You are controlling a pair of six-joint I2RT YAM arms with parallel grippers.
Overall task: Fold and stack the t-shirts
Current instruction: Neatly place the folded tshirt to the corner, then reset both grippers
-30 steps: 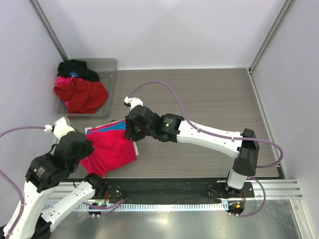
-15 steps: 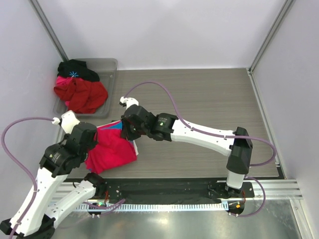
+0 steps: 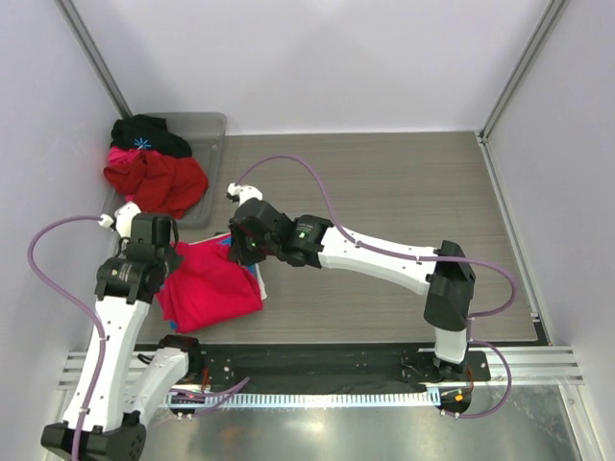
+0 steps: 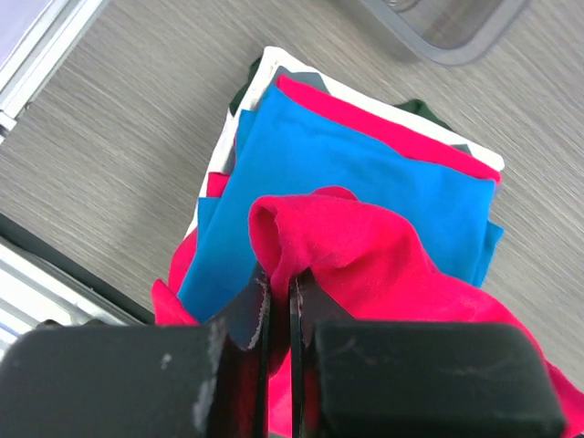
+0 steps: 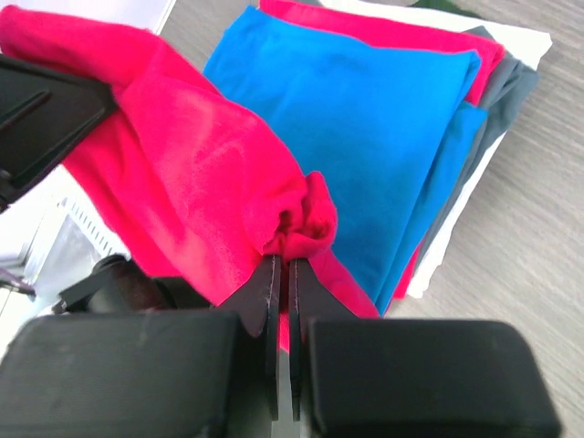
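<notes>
Wood-grain tabletop [image 3: 404,192] lies beneath us. Our left gripper [image 4: 278,279] and right gripper [image 5: 284,265] each pinch a fold of the crimson-pink t-shirt [image 3: 211,288], lower left in the overhead view, over the folded blue t-shirt [image 4: 365,173].

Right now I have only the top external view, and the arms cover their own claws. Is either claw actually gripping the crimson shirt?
Observer: Yes. The left wrist view shows the left claw shut on a pinched fold of the crimson-pink t-shirt.
Operator: And the right one?
Observer: The right claw is shut on a bunched fold of the same shirt, seen from its own wrist view.
Operator: What lies under that shirt?
Observer: A folded blue t-shirt, with the edge of a pink-red t-shirt showing beneath it.
</notes>
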